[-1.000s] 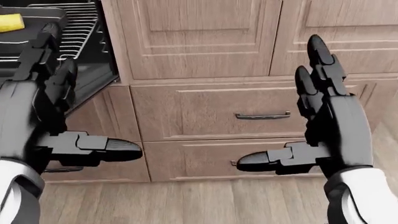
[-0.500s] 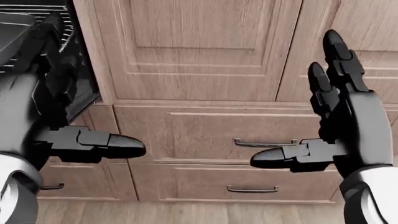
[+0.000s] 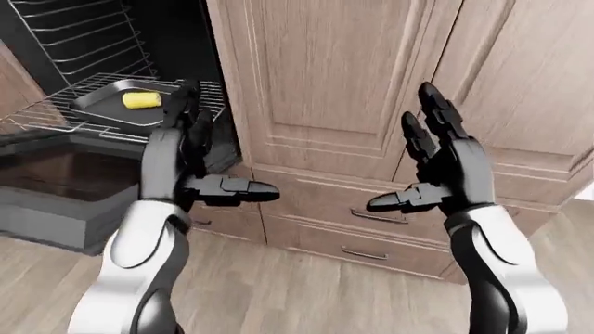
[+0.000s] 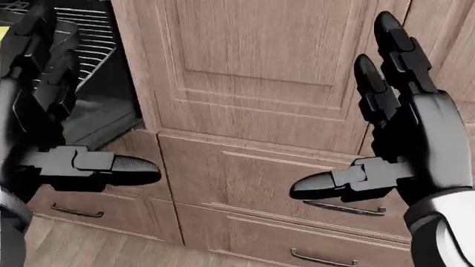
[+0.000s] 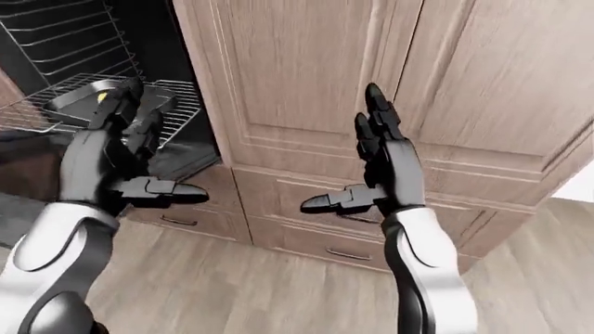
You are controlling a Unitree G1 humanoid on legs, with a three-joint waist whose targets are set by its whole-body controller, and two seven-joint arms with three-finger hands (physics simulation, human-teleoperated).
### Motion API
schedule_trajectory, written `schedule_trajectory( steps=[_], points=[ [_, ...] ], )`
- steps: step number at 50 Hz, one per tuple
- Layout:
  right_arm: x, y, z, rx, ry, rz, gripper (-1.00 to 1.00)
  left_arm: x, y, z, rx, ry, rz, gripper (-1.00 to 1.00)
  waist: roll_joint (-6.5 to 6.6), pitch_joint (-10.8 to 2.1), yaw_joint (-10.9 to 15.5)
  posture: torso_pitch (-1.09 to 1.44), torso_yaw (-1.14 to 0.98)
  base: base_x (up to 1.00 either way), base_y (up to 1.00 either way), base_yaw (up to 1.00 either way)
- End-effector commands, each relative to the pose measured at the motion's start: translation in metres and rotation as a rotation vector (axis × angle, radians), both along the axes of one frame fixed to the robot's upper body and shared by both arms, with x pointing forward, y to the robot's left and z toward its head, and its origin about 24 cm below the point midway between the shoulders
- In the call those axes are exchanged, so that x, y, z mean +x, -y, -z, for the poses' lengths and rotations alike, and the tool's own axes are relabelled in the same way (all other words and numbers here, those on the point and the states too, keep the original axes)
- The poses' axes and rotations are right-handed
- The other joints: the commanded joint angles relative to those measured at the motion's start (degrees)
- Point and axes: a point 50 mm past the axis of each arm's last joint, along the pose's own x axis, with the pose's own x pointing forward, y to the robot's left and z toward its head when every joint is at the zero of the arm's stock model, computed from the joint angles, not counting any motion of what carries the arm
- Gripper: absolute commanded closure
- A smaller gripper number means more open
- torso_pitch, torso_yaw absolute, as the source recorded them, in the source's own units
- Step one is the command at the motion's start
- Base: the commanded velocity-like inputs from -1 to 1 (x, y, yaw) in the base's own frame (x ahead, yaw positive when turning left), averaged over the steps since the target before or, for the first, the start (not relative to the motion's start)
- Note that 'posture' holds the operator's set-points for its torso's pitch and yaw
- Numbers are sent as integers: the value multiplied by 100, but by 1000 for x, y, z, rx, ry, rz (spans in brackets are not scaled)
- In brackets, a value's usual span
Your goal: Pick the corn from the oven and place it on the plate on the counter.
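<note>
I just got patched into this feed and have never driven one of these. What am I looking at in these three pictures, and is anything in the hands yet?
All three pictures come from cameras on a humanoid robot's head, looking out over its own arms; two are a left and right eye pair, nearly identical. The black three-finger shapes are its left hand and right hand, both open and empty. Ahead are wooden cabinets with drawers below. At the left of the left-eye view the oven stands open: a wire rack carries a dark tray with the yellow corn on it. The left hand is still short of the tray, not touching the corn. No plate shows.
</note>
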Motion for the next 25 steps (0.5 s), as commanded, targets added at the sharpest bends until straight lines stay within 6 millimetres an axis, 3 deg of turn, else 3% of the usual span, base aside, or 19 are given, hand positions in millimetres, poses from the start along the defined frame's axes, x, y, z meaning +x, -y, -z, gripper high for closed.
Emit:
schedule_trajectory(
  steps=[1, 4, 5, 6, 7, 10, 14, 16, 17, 19, 22, 25],
  points=[
    [-4, -3, -15, 2, 75, -24, -100, -3, 0, -11, 4, 66, -2, -100, -32, -45, -4, 0, 0, 0, 0, 100],
    [-3, -1, -17, -6, 72, -25, -100, -4, 1, -13, 5, 67, -3, -100, 216, -55, -5, 0, 0, 0, 0, 100],
    [-3, -1, -18, -11, 71, -26, -100, -3, 1, -13, 5, 67, -3, -100, 403, -130, 17, 0, 0, 0, 0, 100],
    [-3, -1, -17, -15, 70, -25, -100, -3, 1, -13, 5, 66, -3, -100, 412, -200, 39, 0, 0, 0, 0, 100],
    [-2, 0, -17, -21, 70, -25, -100, -2, 1, -13, 4, 65, -4, -100, 343, -72, 104, 0, 0, 0, 0, 100],
    [-2, 3, -18, -31, 71, -19, -100, 0, 2, -10, 3, 59, -6, -100, 114, -91, 209, 0, 0, 0, 0, 100],
    [-1, 6, -19, -38, 73, -17, -100, -2, 3, -10, 5, 57, -5, -100, -230, 77, 153, 0, 0, 0, 0, 100],
    [-2, 7, -20, -43, 72, -16, -100, -2, 4, -9, 6, 55, -4, -100, -489, 95, 119, 0, 0, 0, 0, 100],
    [-2, 7, -21, -45, 73, -16, -100, -1, 3, -9, 7, 54, -5, -100, -725, -6, 43, 0, 0, 0, 0, 100],
    [-1, 9, -23, -49, 76, -12, -100, -1, 3, -8, 8, 53, -7, -100, -555, 79, 47, 0, 0, 0, 0, 100],
    [-3, 13, -26, -50, 79, -6, -100, -1, 2, -8, 9, 50, -8, -100, -485, -26, 82, 0, 0, 0, 0, 100],
    [-3, 14, -27, -53, 79, -4, -100, -2, 3, -7, 11, 48, -6, -100, -322, 19, 66, 0, 0, 3, 0, 100]
  ],
)
